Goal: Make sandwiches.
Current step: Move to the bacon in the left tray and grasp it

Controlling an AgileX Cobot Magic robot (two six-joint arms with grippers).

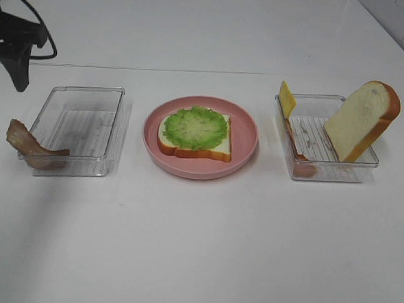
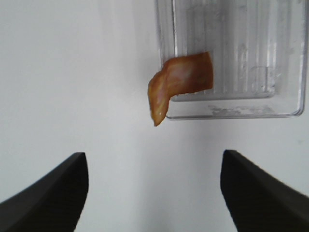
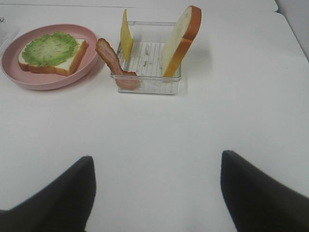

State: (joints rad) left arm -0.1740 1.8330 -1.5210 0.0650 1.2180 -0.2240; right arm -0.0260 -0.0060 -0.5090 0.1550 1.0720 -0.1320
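On the pink plate [image 1: 246,151] lies a bread slice [image 1: 219,149] topped with ruffled lettuce [image 1: 196,127]; both also show in the right wrist view, bread [image 3: 77,55] and lettuce [image 3: 49,48]. A bacon strip [image 1: 27,148] hangs over the front left corner of the left clear tray [image 1: 87,127]. In the left wrist view, that bacon [image 2: 181,82] lies ahead of my left gripper [image 2: 153,159], which is open and holds nothing. The right tray [image 1: 326,142] holds a leaning bread slice [image 1: 362,120], a cheese slice [image 1: 286,98] and bacon [image 1: 299,157]. My right gripper [image 3: 155,157] hovers open over bare table, well short of that tray [image 3: 147,65].
A dark arm part with cables [image 1: 17,37] hangs at the back left corner. The white table [image 1: 196,247] stretches in front of the trays and the plate. The table's right edge [image 1: 401,40] runs along the back right.
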